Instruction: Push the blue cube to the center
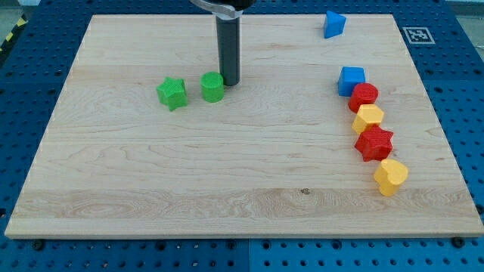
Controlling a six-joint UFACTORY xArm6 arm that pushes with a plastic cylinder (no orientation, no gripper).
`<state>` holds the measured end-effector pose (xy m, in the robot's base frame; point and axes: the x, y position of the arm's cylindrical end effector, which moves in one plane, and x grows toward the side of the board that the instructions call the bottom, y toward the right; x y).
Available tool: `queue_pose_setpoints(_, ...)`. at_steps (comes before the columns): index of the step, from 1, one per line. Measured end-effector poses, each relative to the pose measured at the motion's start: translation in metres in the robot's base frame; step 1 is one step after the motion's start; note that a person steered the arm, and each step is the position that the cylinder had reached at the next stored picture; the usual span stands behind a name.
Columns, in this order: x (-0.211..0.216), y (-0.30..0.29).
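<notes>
Nearest camera: yellow heart block (391,177), foot of the right-hand column.
Blue cube (351,80): view's right, head of that column, touching red cylinder (364,95).
Rod tip (229,81): bare rod, no claw; touching green cylinder (212,87).
Bearing: cube lies well right of tip; centre between them.
Judgement: tip must pass to cube's right side, then push leftward.

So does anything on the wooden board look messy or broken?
Nothing looks broken or spilled. My tip rests beside the green cylinder block, far from the blue cube it should push. That cube sits at the view's right, touching the red cylinder block.
</notes>
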<state>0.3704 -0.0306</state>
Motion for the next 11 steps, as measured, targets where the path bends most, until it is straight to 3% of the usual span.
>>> queue_pose_setpoints(2, 0.001, -0.020)
queue_pose_setpoints(3, -0.022, -0.004)
queue_pose_setpoints(5, -0.081, 0.083)
queue_pose_setpoints(6, -0.079, 0.158)
queue_pose_setpoints(7, -0.050, 0.245)
queue_pose_setpoints(8, 0.001, 0.286)
queue_pose_setpoints(11, 0.008, 0.241)
